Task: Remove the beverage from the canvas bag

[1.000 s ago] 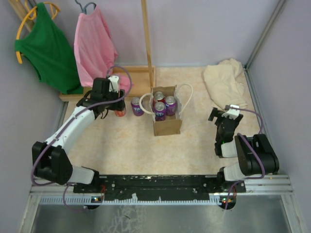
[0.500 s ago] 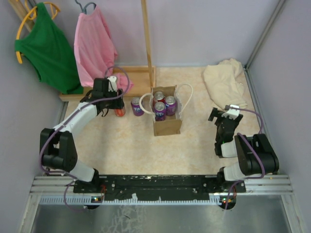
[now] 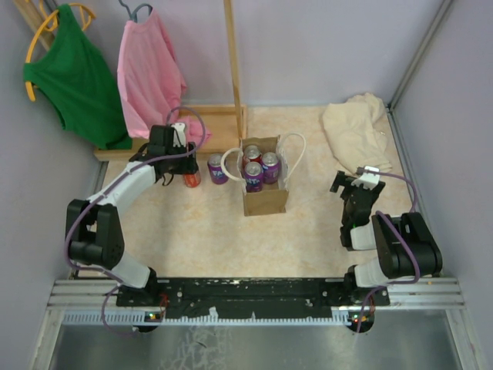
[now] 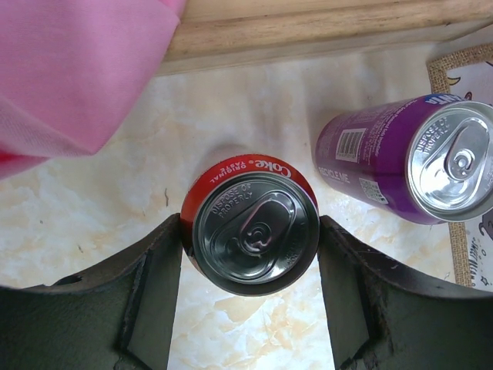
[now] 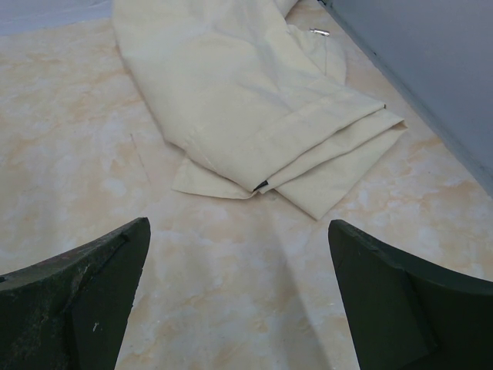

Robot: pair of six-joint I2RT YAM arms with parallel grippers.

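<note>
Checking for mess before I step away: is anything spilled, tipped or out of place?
Nothing stands out. The canvas bag stands upright, the purple can beside it is upright, the left claw grips an upright red can, and no liquid shows.

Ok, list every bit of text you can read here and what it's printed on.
"Coke" and "ORIGINAL": on the red can, just below its top.
"DISPOSE OF PROPERLY": stamped on that can's lid.
Purple can: side print and barcode too small to read.
Overhead view: nothing legible.
</note>
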